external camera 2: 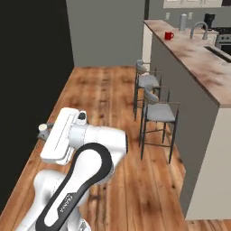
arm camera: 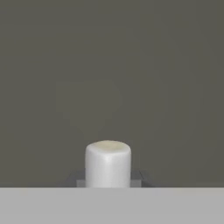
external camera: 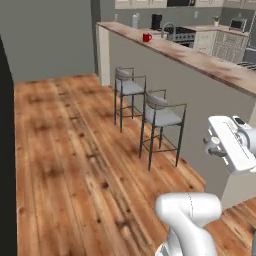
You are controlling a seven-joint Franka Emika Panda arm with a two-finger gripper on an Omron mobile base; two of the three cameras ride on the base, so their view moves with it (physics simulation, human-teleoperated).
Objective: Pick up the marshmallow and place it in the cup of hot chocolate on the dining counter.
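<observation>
A white marshmallow (arm camera: 108, 164), a stubby cylinder with rounded shoulders and a faintly cream, slightly dimpled top, stands pinched between the gripper (arm camera: 108, 183) jaws in the hand view, set against a flat, featureless grey-green surface. The dark fingertips (arm camera: 75, 179) barely peek out on either side of its base, pressed close against it; most of each is hidden behind the sweet.

Across the room, the red mug (external camera: 147, 37) sits at the far end of the long counter (external camera: 210, 62), whose mottled brown-and-cream stone top runs above a plain, matte front panel. The mug is a small, glossy cylinder with a handle; its inside is too small to make out from either base camera.

Two bar stools (external camera: 161, 120) with thin dark metal frames and grey padded seats stand side by side against the counter's front, on a floor (external camera: 65, 160) of warm, knotty wood planks.

The arm's (external camera 2: 85, 153) smooth white shell and dark joints fill the foreground of the right base view, and the hand is cut off by the frame edge in the left base view. Beyond the counter, a curved tap (external camera 2: 198, 28) and kitchen appliances appear small and blurred.
</observation>
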